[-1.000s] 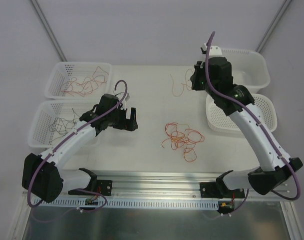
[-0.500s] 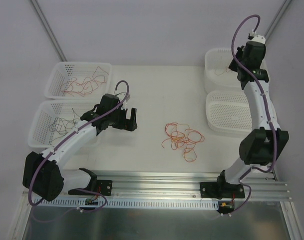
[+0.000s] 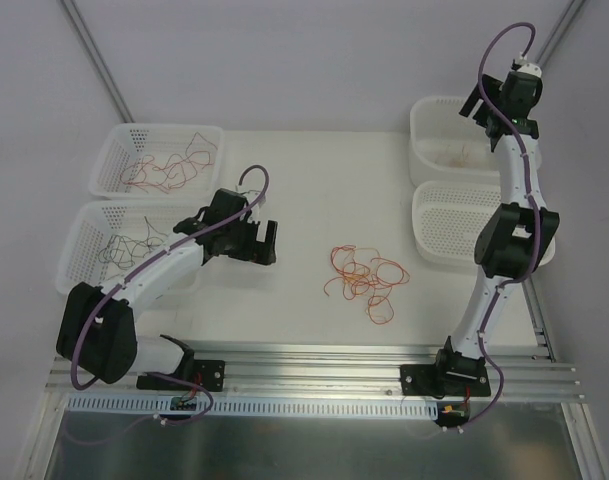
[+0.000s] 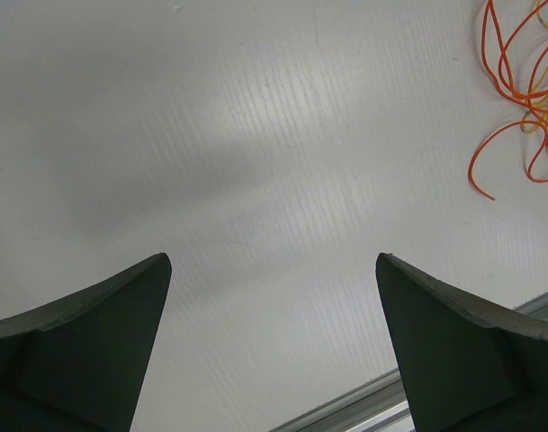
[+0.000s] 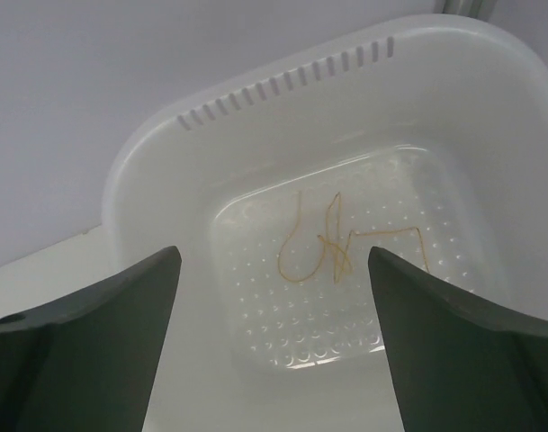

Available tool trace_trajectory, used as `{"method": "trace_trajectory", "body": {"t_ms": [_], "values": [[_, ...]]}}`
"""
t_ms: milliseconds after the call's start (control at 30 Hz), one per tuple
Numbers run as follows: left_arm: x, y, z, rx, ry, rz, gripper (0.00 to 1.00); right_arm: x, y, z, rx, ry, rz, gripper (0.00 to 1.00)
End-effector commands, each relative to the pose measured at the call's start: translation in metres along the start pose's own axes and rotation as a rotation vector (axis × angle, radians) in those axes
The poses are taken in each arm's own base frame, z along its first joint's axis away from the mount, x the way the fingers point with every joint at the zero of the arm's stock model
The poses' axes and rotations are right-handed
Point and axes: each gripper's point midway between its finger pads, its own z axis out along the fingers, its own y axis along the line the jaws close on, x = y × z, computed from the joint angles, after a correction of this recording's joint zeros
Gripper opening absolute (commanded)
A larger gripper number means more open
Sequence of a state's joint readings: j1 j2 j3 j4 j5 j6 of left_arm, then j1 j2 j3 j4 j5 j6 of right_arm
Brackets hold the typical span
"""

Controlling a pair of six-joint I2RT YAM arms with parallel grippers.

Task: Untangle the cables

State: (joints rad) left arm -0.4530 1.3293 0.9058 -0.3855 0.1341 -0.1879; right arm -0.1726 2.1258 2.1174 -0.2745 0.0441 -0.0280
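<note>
Your left end effector [image 4: 274, 256] and right end effector [image 5: 274, 254] hang open; one careless grab could drag the looped cables [image 3: 360, 272] up together.

In the left wrist view the orange and red cables [image 4: 512, 90] run off the top and right edges; both fingers [image 4: 85, 351] of the left gripper [image 4: 274, 256] are cut by the bottom edge; from above, the left arm [image 3: 159, 268] hides part of the near left basket [image 3: 79, 245], whose dark cables [image 3: 134, 245] are too thin to count; the right arm [image 3: 517, 185] covers part of the near right basket [image 3: 449, 235].
</note>
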Motion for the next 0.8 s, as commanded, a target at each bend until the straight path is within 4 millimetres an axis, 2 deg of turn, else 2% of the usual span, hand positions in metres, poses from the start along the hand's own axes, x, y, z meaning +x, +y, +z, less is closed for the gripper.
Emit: {"method": "trace_trajectory", "body": {"t_ms": [0,100,133,167,200,233,267,300,333,367,400,433,467,500,533,567,600,633,733,767], "values": [[-0.009,-0.014,-0.002,0.062,-0.017,0.028,0.99,-0.053,0.035,-0.045,-0.141,-0.124,0.001,0.90],[-0.010,-0.016,-0.005,0.070,-0.026,0.019,0.99,-0.029,0.040,-0.063,-0.162,-0.054,-0.003,0.91],[-0.012,-0.016,-0.007,0.072,-0.036,0.018,0.99,-0.034,0.050,-0.085,-0.175,-0.058,-0.010,0.91],[-0.012,-0.017,-0.008,0.071,-0.038,0.012,0.99,-0.017,0.049,-0.090,-0.166,-0.017,-0.017,0.91],[-0.013,-0.017,-0.009,0.072,-0.042,0.010,0.99,-0.011,0.053,-0.099,-0.169,0.003,-0.026,0.91],[-0.015,-0.018,-0.011,0.072,-0.054,0.008,0.99,-0.009,0.064,-0.123,-0.188,0.020,-0.043,0.91],[-0.015,-0.017,-0.013,0.069,-0.058,0.006,0.99,0.011,0.065,-0.129,-0.178,0.069,-0.054,0.91],[-0.016,-0.017,-0.014,0.067,-0.063,0.005,0.99,0.019,0.069,-0.141,-0.183,0.091,-0.062,0.91],[-0.018,-0.017,-0.016,0.066,-0.073,0.005,0.99,0.038,0.080,-0.154,-0.198,0.140,-0.081,0.90],[-0.018,-0.018,-0.017,0.069,-0.077,0.001,0.99,0.036,0.085,-0.176,-0.212,0.127,-0.084,0.90],[-0.019,-0.018,-0.019,0.069,-0.082,0.000,0.99,0.044,0.090,-0.186,-0.221,0.145,-0.090,0.89],[-0.020,-0.018,-0.021,0.069,-0.091,0.000,0.99,0.077,0.096,-0.196,-0.231,0.223,-0.108,0.89],[-0.019,-0.018,-0.021,0.066,-0.092,-0.002,0.99,0.077,0.100,-0.214,-0.247,0.220,-0.103,0.88],[-0.021,-0.017,-0.022,0.065,-0.098,-0.001,0.99,0.089,0.101,-0.223,-0.250,0.251,-0.089,0.87],[-0.021,-0.017,-0.024,0.064,-0.103,0.001,0.99,0.115,0.104,-0.234,-0.258,0.316,-0.105,0.86],[-0.021,-0.016,-0.024,0.059,-0.104,-0.001,0.99,0.122,0.106,-0.247,-0.271,0.327,-0.101,0.85],[-0.022,-0.016,-0.026,0.057,-0.111,0.001,0.99,0.130,0.108,-0.255,-0.280,0.348,-0.093,0.84],[-0.021,-0.015,-0.025,0.052,-0.111,-0.001,0.99,0.156,0.109,-0.262,-0.287,0.406,-0.112,0.83],[-0.022,-0.014,-0.026,0.045,-0.116,0.001,0.99,0.182,0.115,-0.281,-0.302,0.457,-0.082,0.79],[-0.022,-0.014,-0.026,0.047,-0.115,0.002,0.99,0.198,0.107,-0.280,-0.260,0.478,-0.083,0.78]]}}
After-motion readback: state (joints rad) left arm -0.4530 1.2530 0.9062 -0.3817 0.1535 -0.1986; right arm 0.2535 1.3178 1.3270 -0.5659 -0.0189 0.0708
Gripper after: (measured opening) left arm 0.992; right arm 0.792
